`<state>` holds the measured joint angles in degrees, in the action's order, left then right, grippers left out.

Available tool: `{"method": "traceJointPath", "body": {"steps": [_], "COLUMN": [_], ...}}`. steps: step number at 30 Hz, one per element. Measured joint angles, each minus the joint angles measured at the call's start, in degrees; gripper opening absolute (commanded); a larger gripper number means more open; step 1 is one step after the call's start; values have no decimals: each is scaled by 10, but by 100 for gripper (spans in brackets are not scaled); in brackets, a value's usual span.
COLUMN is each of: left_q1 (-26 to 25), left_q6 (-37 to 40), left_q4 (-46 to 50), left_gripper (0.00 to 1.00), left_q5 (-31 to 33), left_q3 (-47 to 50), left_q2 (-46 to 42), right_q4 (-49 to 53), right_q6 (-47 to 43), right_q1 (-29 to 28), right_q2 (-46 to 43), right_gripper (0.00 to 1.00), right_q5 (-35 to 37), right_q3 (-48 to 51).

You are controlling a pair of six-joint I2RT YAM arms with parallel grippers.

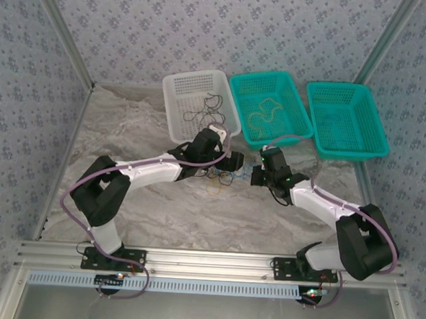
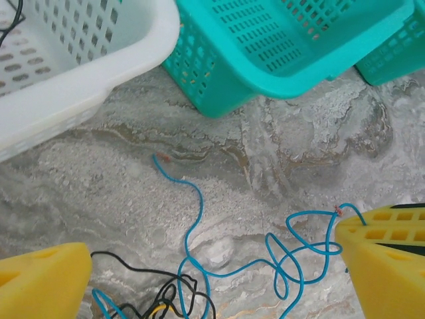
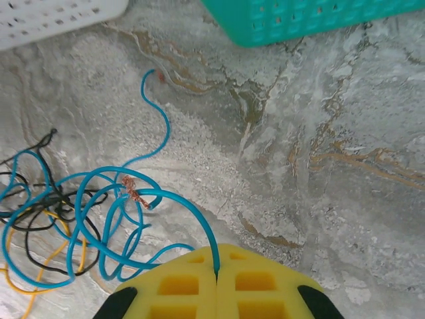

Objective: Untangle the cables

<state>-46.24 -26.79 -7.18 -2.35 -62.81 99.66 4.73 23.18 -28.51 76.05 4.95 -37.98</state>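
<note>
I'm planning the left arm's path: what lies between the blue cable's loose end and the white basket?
Bare marbled table; the left wrist view shows the blue cable ending short of the white basket.

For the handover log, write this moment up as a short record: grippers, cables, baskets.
left gripper: open, holding nothing, above the loose cables
right gripper: shut on the blue cable
loose cables: blue cable, black cable and yellow cable intertwined on the table
baskets: white basket, middle teal basket, right teal basket, in a row at the far side
white basket contents: dark wires
middle teal basket contents: yellow wires
</note>
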Motion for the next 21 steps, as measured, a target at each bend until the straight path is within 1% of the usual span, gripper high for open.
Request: {"method": "traceJointPath", "body": {"steps": [3, 12, 16, 21], "left_q1": [0, 0, 2, 8], "left_q6": [26, 114, 145, 161], "left_q4": [-25, -71, -85, -101], "left_gripper": [99, 99, 99, 99], "left_q5": [-14, -99, -153, -197], "left_q3": [0, 0, 2, 11], "left_q2": [0, 0, 0, 0], "right_q4": [5, 15, 15, 14], "right_q6": [2, 1, -1, -3], "right_q1": [0, 11, 29, 60], "right_q2": [-15, -77, -108, -140], "right_gripper": [0, 0, 0, 0], "right_q5": [0, -20, -43, -89], "right_q3": [-2, -10, -10, -9]}}
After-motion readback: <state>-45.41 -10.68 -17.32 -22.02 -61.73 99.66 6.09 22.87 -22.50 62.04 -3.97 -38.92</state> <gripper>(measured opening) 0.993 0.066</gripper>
